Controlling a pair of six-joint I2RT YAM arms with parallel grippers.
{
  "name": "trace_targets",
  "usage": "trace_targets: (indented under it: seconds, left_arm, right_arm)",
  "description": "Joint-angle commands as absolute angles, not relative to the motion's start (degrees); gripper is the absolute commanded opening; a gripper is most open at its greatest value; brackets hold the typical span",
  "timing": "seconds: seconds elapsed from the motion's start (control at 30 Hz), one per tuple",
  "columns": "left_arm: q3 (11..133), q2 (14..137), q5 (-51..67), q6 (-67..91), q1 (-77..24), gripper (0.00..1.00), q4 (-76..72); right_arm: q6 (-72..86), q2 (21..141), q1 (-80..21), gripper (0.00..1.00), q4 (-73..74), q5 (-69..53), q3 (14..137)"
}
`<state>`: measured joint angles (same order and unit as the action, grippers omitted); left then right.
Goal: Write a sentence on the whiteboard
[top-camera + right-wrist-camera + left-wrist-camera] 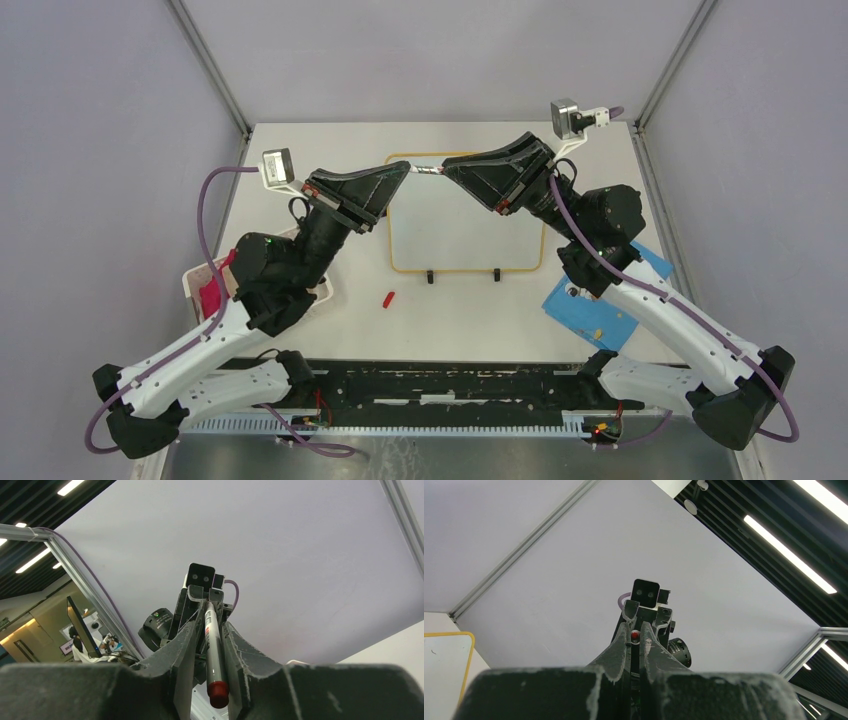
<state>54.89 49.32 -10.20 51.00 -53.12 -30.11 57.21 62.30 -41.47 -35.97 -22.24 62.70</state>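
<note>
Jaws of my left gripper [407, 169] and right gripper [446, 172] both pinch the slim white red-ended marker [428, 171] (a handover, I judge) above the far edge of the glossy white yellow-framed rectangular whiteboard [465, 235], seemingly blank.

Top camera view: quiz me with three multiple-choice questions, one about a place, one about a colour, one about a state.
1. Where is the red cap?
A on the whiteboard
B on the table, just nearer than the whiteboard
C on the floor

2. The whiteboard's frame is:
A blue
B yellow
C black

3. The marker is:
A lying on the table
B capped
C lifted, spanning between the left fingers and the right fingers

Answers:
B, it lies on bare table off the board's near left corner.
B, a thin yellow rim shows.
C, it bridges both arms above the board's far edge.
</note>
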Motion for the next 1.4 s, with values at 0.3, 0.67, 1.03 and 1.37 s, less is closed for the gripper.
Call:
trace_targets:
  seconds: [0.3, 0.67, 1.03, 1.37]
  left_arm:
    - [55.8, 49.5, -10.4, 51.9, -53.1, 0.02, -30.2]
    - [56.4, 49.7, -10.0, 51.8, -53.1, 0.02, -29.4]
    - [58.7, 50.2, -8.3, 51.7, -53.1, 0.02, -25.2]
    - [61.0, 50.4, -8.3, 51.5, -53.0, 0.02, -20.4]
  right_arm:
    - [57.1, 61.5, -41.4, 0.30, -39.3, -26.0, 63.5]
    - [56.3, 60.7, -41.5, 0.21, -38.5, -26.1, 63.5]
    - [54.4, 59.9, -41.5, 0.24, -37.0, -26.5, 63.7]
    - [54.8, 59.2, -41.4, 0.34, -37.5, -27.6, 63.9]
